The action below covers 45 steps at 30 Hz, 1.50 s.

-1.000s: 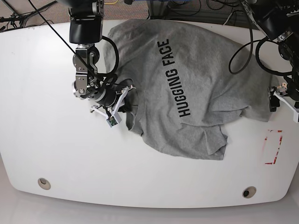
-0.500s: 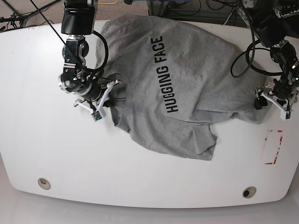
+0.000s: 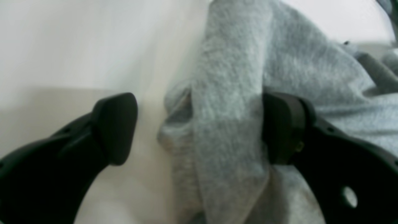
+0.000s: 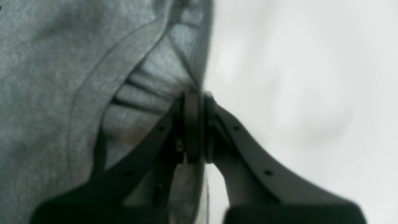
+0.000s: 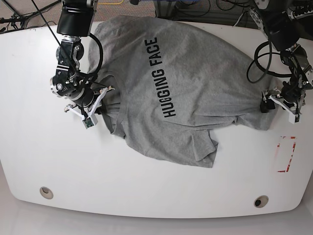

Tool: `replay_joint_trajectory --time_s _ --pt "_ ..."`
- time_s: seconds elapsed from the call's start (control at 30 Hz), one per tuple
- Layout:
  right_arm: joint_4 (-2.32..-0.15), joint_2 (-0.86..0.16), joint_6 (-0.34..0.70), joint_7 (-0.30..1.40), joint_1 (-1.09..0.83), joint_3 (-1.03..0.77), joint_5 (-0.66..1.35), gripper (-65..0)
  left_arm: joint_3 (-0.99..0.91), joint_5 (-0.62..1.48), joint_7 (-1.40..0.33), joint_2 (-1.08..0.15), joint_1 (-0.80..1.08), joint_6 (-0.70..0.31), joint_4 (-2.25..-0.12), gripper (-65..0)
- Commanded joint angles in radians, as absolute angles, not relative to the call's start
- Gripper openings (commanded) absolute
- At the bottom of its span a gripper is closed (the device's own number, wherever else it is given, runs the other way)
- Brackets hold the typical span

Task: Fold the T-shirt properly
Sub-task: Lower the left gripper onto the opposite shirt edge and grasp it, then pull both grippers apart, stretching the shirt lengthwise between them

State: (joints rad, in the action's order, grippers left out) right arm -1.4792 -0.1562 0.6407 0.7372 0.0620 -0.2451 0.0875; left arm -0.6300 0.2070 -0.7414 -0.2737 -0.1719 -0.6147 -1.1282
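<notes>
- T-shirt [image 5: 195,83] in light heather grey lies spread and wrinkled over the upper middle of the white table [image 5: 39,156], with its black "HUGGING FACE" lettering [image 5: 160,78] running up the cloth in the base view.
- One flap of the shirt is folded over near its lower edge, toward the front of the table.
- Right gripper [image 5: 100,100] sits at the shirt's edge on the base view's left side; its fingers are pressed tight together on a pinch of the grey cloth near a ribbed seam, as the right wrist view shows [image 4: 192,124].
- From that pinch the fabric fans out in taut creases — the table beside it is bare white.
- Left gripper [image 5: 279,102] is at the opposite edge of the shirt, on the base view's right side.
- In the left wrist view its two black fingers [image 3: 115,127] stand wide apart, astride a raised ridge of bunched grey cloth [image 3: 227,124].
- One fingertip touches the side of that ridge; the other is clear of it, over bare table — nothing is clamped.
- Red-outlined marking [image 5: 286,154] lies on the table just in front of the left gripper, apart from the shirt.
- Two round holes [image 5: 46,192] sit near the table's front edge, one toward each corner.
</notes>
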Motion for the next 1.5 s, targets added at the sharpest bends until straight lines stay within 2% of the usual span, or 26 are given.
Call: replay_joint_trajectory --time_s 0.0,0.23,0.37,0.5,0.77,0.83,1.23,1.47 --pt "-1.505 -0.175 0.646 0.717 0.086 -0.256 0.097 -65.0 -0.633 0.202 -0.747 -0.285 -0.180 -0.616 -1.132 -6.9" --pt "-1.504 -0.170 0.652 0.733 0.102 -0.268 0.094 -65.0 -0.628 0.193 -0.754 -0.276 -0.159 -0.613 -1.158 -7.0" --pt "-1.499 -0.165 0.654 0.731 0.101 -0.265 0.095 -65.0 -0.610 0.189 -0.764 -0.277 -0.156 -0.616 -1.169 -11.2" --pt "-1.492 -0.164 0.651 0.735 0.093 -0.259 0.092 -64.9 -0.596 0.195 -0.762 -0.281 -0.152 -0.619 -1.158 -20.5" --pt "-1.491 -0.165 0.649 0.740 0.099 -0.275 0.093 -64.3 -0.550 0.189 -0.734 -0.294 -0.161 -0.612 -1.152 -44.6" --pt "-1.502 -0.175 0.639 0.750 0.101 -0.295 0.087 -64.2 -0.523 0.193 -0.693 -0.305 -0.172 -0.607 -1.143 -63.9" --pt "-1.496 -0.184 0.642 0.747 0.099 -0.399 0.085 -64.6 -0.541 0.180 -0.691 -0.303 -0.236 -0.683 -1.037 -64.9" --pt "-1.518 -0.192 0.641 0.748 0.076 -0.422 0.085 -64.7 -0.540 0.172 -0.698 -0.306 -0.258 -0.684 -0.996 -65.0"
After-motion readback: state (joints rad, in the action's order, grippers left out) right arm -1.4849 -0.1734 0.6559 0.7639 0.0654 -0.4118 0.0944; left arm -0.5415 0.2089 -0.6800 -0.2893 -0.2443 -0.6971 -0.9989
